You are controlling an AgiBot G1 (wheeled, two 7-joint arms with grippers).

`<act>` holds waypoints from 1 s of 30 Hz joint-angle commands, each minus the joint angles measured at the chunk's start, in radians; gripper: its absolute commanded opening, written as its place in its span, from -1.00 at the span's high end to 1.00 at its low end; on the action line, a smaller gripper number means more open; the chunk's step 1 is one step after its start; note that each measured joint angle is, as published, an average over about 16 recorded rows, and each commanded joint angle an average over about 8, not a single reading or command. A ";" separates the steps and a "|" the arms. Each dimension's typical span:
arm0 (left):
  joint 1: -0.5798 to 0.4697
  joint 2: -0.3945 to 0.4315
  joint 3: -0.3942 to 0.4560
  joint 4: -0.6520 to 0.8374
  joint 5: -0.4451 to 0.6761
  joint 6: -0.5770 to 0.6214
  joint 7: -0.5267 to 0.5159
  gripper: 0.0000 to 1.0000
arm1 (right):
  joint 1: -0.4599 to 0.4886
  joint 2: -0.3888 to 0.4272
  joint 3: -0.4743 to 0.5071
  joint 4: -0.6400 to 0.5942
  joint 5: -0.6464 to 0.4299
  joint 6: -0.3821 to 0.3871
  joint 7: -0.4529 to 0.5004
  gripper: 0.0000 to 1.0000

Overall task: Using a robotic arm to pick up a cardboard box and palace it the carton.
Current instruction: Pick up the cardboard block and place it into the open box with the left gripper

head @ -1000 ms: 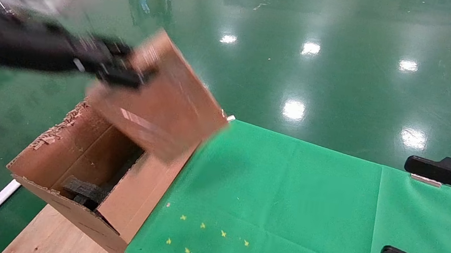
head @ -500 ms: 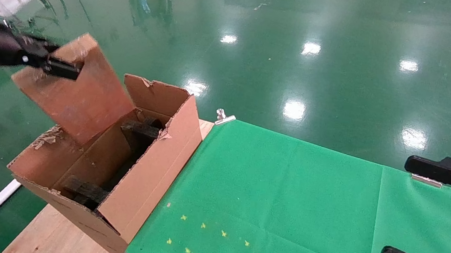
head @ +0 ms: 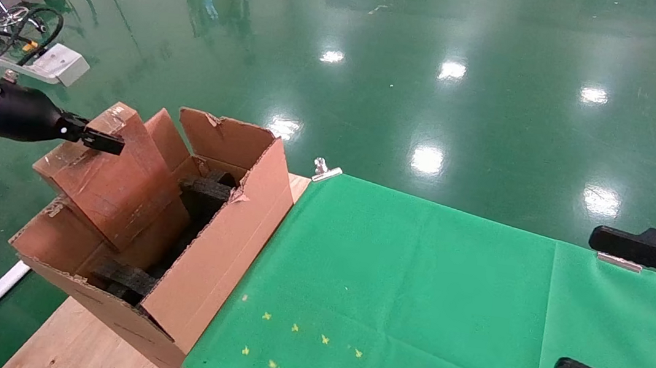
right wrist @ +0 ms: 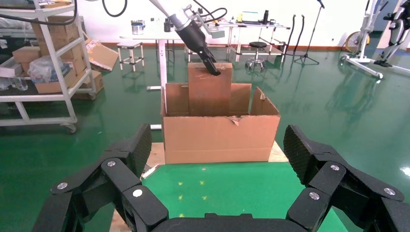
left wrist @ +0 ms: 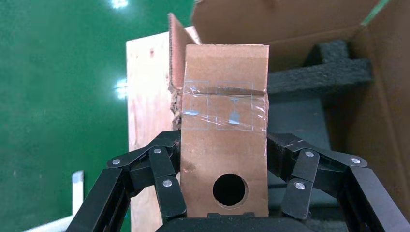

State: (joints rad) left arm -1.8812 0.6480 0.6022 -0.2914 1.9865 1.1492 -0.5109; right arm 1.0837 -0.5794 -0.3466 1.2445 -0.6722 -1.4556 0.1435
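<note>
I have swung the cardboard box (head: pixel 112 184) over and down — my left gripper (head: pixel 103 142) stays clamped on its narrow end, its lower end now inside the carton (head: pixel 216 245). Release comes next, I judge. Black foam blocks (head: pixel 204 187) inside the carton may obstruct seating. My right gripper (head: pixel 637 318) idles spread wide, well right of the carton.

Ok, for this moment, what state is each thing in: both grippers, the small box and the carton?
left gripper: shut on the cardboard box
cardboard box: held tilted, lower end inside the carton
carton: open, flaps upright, black foam blocks inside
right gripper: open, holding nothing, over the green cloth
</note>
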 commanded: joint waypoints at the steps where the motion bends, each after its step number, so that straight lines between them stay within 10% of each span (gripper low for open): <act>1: 0.000 0.015 0.006 0.034 0.014 -0.031 -0.011 1.00 | 0.000 0.000 0.000 0.000 0.000 0.000 0.000 -1.00; 30: 0.144 0.148 0.019 0.239 0.033 -0.265 0.058 1.00 | 0.000 0.000 0.000 0.000 0.000 0.000 0.000 -1.00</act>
State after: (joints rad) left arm -1.7367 0.7958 0.6213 -0.0543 2.0196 0.8853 -0.4517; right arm 1.0838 -0.5793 -0.3468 1.2445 -0.6721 -1.4556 0.1435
